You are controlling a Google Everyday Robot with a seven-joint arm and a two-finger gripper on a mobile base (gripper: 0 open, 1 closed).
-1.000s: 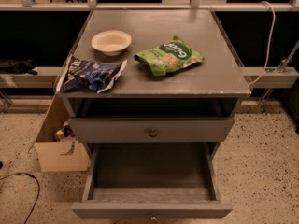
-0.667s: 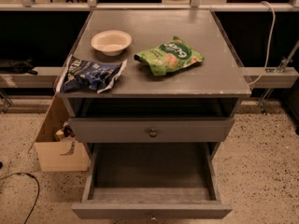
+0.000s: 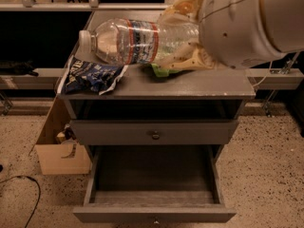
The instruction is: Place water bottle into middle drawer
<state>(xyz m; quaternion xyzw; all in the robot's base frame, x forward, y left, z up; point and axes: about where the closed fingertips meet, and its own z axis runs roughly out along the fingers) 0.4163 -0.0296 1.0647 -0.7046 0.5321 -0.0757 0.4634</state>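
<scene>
The water bottle [image 3: 137,41] is clear and ribbed, with a white cap pointing left and a red-edged label band. It lies sideways in the air, close to the camera, above the cabinet top. My gripper [image 3: 183,37] comes in from the upper right on a large white arm and is shut on the bottle's base end, one cream finger [image 3: 187,6] above it and one below. The middle drawer [image 3: 154,184] is pulled open below, its deep grey box empty. The like grey drawer [image 3: 154,133] above it is shut.
A dark blue snack bag [image 3: 92,76] lies at the left edge of the grey cabinet top [image 3: 190,87]. A bit of the green snack bag [image 3: 160,71] shows under the gripper. An open cardboard box [image 3: 59,148] stands on the speckled floor to the left. A black cable [image 3: 28,194] lies there too.
My arm has swung in from the top of the view and now fills the upper right, holding the bottle over the cabinet top. It hides the bowl and most of the green bag.
</scene>
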